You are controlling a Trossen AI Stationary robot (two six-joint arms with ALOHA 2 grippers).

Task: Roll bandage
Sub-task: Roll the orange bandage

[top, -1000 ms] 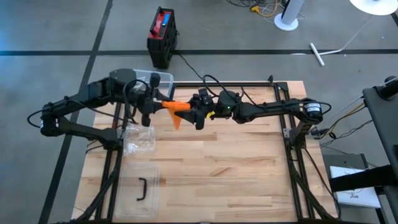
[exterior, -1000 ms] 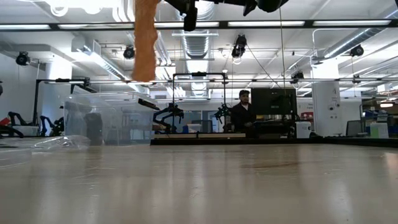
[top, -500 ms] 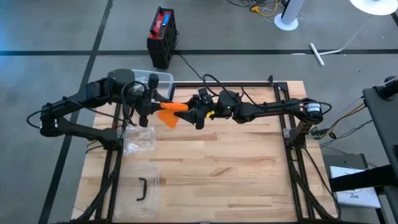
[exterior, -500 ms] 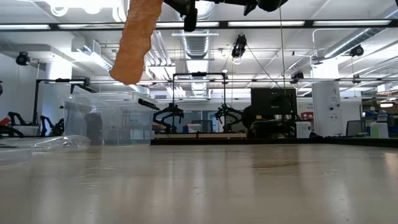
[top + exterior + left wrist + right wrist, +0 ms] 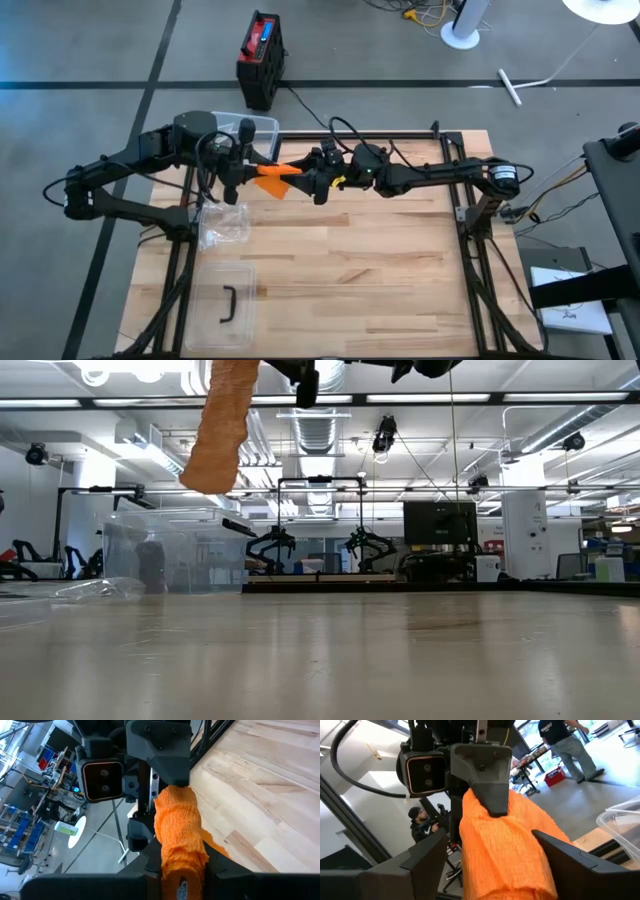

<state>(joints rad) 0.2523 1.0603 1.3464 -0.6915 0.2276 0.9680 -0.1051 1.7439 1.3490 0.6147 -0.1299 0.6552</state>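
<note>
An orange bandage (image 5: 272,176) is held in the air over the far left of the wooden table (image 5: 380,270), between my two grippers. My left gripper (image 5: 250,168) comes from the left and is shut on it (image 5: 182,865). My right gripper (image 5: 308,180) faces it from the right and is open. Its two fingers (image 5: 427,855) stand on either side of the bandage's bunched end (image 5: 505,840). A loose tail of bandage (image 5: 222,430) hangs down from the held part, well above the tabletop. My left gripper pinches the bandage's bunched part (image 5: 180,855) between its two fingers, coming level from the table's left. The bandage is lifted clear of the table and its tail hangs slack below. My right gripper's fingers flank the bandage's other end; whether they touch it I cannot tell.
A clear plastic box (image 5: 258,128) stands at the table's far left corner. A crumpled clear bag (image 5: 222,225) and a clear lid with a black handle (image 5: 226,304) lie along the left edge. The table's middle and right are bare wood. A person (image 5: 565,740) stands in the room beyond.
The bandage's hanging tail has swung toward the table's left and looks shorter from above. Both arms have kept still.
</note>
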